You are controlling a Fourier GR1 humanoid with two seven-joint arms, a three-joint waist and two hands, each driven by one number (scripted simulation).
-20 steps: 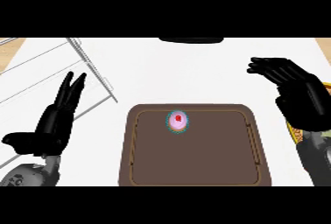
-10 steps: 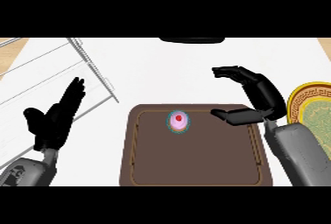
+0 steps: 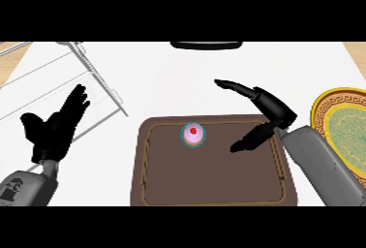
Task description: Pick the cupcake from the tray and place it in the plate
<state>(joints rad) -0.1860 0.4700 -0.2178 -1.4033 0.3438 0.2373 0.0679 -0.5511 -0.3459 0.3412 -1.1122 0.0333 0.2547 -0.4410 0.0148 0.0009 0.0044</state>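
Observation:
A small cupcake (image 3: 193,134) with pink icing and a red cherry stands near the far edge of the dark brown tray (image 3: 214,179). My right hand (image 3: 266,112) hovers just right of the cupcake, open, fingers stretched over the tray's far rim and thumb pointing down toward the tray, apart from the cupcake. A yellow plate (image 3: 342,120) with a green patterned centre lies at the right edge, partly cut off and partly behind my right forearm. At the left my left hand (image 3: 55,128) rests open, fingers up.
A wire dish rack (image 3: 85,68) occupies the far left of the white counter. A dark object (image 3: 205,45) lies at the counter's far edge, top centre.
My right hand has moved left from over the plate toward the cupcake, uncovering the plate. The left hand shifted slightly and stays open. The cupcake has not moved.

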